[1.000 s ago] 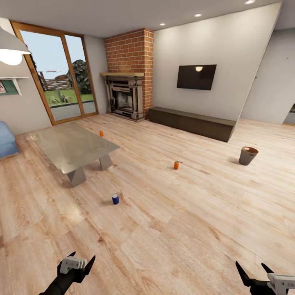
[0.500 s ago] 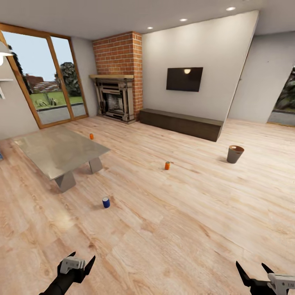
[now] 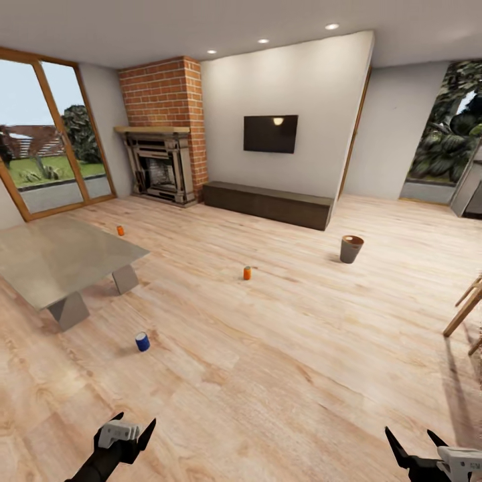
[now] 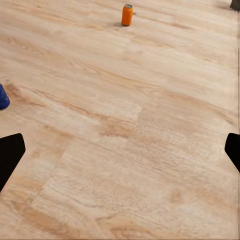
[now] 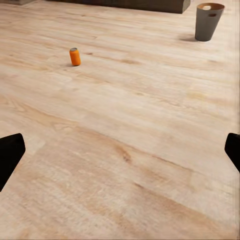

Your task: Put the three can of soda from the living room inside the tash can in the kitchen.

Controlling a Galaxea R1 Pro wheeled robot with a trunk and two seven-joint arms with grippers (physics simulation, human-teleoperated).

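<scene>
Head view shows a big room with a light wood floor [image 3: 288,375]. The glass low table [image 3: 60,258] is far ahead of the left gripper [image 3: 129,428]. The grey trash can [image 3: 351,249], brown inside, stands upright far ahead of the right gripper [image 3: 416,443], near the long dark bench [image 3: 268,203]. Three small soda cans stand upright on the floor, well apart. The blue can [image 3: 142,342] is nearest, ahead of the left gripper. One orange can [image 3: 247,272] stands farther out, ahead and between both grippers. The other orange can [image 3: 120,230] stands just beside the table's far edge. No writing can be read on them. Both grippers have their jaws spread wide and hold nothing.
</scene>
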